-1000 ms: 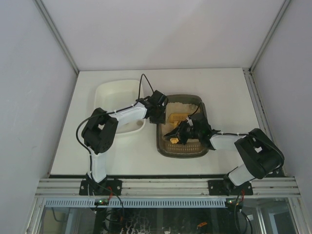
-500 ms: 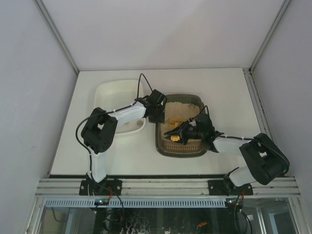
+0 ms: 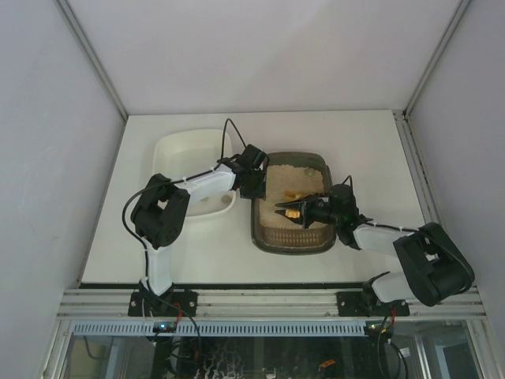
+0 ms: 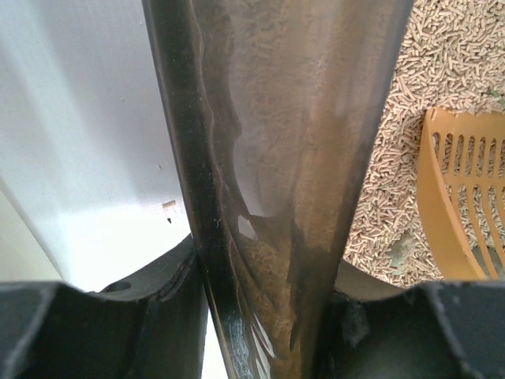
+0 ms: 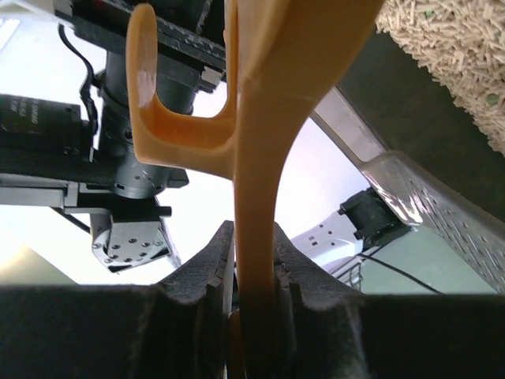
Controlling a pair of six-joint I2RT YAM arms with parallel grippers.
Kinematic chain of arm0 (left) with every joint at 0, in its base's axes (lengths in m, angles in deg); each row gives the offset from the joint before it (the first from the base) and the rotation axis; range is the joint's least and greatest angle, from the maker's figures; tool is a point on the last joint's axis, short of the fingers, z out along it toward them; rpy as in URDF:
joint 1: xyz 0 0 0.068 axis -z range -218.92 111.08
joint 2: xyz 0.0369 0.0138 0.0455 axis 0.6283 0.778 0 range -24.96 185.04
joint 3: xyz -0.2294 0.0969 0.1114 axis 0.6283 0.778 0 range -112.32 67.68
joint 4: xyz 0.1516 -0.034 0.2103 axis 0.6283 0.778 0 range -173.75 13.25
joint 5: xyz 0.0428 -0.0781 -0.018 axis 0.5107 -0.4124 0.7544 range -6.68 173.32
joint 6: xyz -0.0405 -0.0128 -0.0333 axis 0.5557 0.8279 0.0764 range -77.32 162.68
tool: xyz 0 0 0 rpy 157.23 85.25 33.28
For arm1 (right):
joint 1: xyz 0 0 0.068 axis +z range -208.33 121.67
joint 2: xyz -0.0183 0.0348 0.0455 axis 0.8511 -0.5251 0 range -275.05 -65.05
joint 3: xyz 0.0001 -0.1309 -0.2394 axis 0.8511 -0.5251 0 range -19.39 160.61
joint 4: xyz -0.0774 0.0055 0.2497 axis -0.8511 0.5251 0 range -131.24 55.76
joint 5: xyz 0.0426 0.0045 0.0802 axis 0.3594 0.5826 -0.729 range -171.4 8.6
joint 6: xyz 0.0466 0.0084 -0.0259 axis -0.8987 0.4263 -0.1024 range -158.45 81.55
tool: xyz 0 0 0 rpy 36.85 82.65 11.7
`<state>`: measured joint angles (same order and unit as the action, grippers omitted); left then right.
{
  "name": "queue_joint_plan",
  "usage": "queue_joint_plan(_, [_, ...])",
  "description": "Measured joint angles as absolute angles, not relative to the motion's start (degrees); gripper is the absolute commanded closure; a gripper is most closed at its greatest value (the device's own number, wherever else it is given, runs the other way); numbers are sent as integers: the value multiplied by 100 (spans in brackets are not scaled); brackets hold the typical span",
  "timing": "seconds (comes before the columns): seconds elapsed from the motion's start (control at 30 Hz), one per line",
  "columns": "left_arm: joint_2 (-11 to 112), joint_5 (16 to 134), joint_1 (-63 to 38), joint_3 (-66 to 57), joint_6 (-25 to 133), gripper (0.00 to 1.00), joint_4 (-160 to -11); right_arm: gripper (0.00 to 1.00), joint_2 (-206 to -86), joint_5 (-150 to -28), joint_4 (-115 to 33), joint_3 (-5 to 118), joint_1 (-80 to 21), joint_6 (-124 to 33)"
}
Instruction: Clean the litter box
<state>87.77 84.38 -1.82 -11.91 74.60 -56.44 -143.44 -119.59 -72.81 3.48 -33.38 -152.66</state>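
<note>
The dark litter box (image 3: 293, 246) sits mid-table with pale litter (image 3: 298, 178) inside. My left gripper (image 3: 256, 186) is shut on the box's left wall. In the left wrist view that dark wall (image 4: 260, 158) runs between the jaws of the left gripper (image 4: 260, 316), with pellets (image 4: 430, 71) and the yellow scoop (image 4: 465, 197) to its right. My right gripper (image 3: 308, 212) is shut on the scoop (image 3: 289, 212) by its handle, over the middle of the box. In the right wrist view the handle (image 5: 264, 118) stands pinched in the right gripper (image 5: 254, 260).
A white rounded tray (image 3: 177, 150) lies left of the litter box, partly under my left arm. White enclosure walls close in the table on three sides. The box's ribbed rim (image 5: 430, 205) shows in the right wrist view.
My right arm has drawn back to the right, carrying the scoop toward the middle of the box. The left gripper has kept its hold on the box wall.
</note>
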Motion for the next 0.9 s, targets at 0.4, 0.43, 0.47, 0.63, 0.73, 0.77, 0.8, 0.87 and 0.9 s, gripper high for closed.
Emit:
queue_joint_plan(0.4, [8777, 8418, -191, -1191, 7462, 65, -5655, 100, -15207, -11472, -7596, 986, -3371, -15642])
queue_joint_plan(0.43, [8777, 8416, -193, -1191, 7462, 65, -5657, 100, -15310, -11459, -7594, 1091, -3379, -15653])
queue_joint_plan(0.47, [8777, 8416, -195, -1191, 7460, 65, -5659, 100, -15413, -11439, -7594, 1192, -3384, -15656])
queue_joint_plan(0.63, [8777, 8414, -206, -1191, 7460, 65, -5663, 100, -15795, -11400, -7487, 1635, -3399, -15671])
queue_joint_plan(0.73, [8777, 8414, -208, -1191, 7462, 65, -5665, 100, -15937, -11380, -7308, 1872, -3412, -15621])
queue_joint_plan(0.77, [8777, 8412, -210, -1191, 7462, 66, -5665, 100, -15959, -11380, -7242, 1933, -3425, -15586])
queue_joint_plan(0.8, [8777, 8412, -210, -1191, 7462, 65, -5665, 100, -15968, -11376, -7130, 2003, -3445, -15533])
queue_joint_plan(0.87, [8777, 8407, -210, -1191, 7462, 65, -5665, 100, -15970, -11356, -6903, 2127, -3502, -15404])
queue_joint_plan(0.9, [8777, 8407, -210, -1191, 7460, 65, -5668, 100, -15970, -11336, -6781, 2180, -3539, -15319])
